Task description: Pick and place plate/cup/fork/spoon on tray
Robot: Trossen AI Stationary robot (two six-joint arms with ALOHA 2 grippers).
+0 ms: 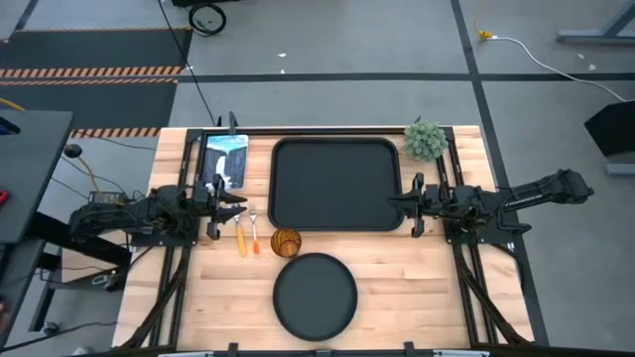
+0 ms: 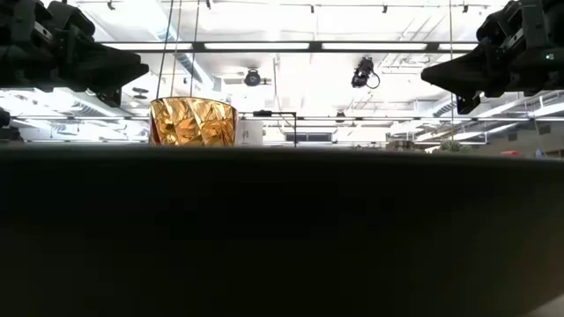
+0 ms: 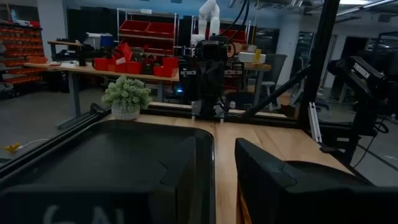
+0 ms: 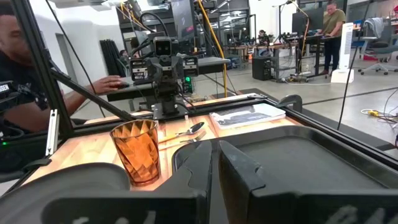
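The black tray [image 1: 337, 183] lies at the middle of the table, toward the far edge. The round black plate [image 1: 315, 295] lies near the front edge. The amber cup [image 1: 286, 241] stands upright between them, and also shows in the right wrist view [image 4: 138, 149]. The spoon [image 1: 241, 236] and the fork [image 1: 255, 236] lie side by side left of the cup. My left gripper [image 1: 241, 205] hovers over their far ends, slightly open and empty. My right gripper [image 1: 393, 202] hovers at the tray's right rim, shut and empty.
A small green potted plant [image 1: 425, 140] stands at the tray's far right corner. A printed booklet [image 1: 225, 159] lies left of the tray at the far edge. A person [image 4: 15, 43] sits beyond the table's left side. Bare wood lies on both sides of the plate.
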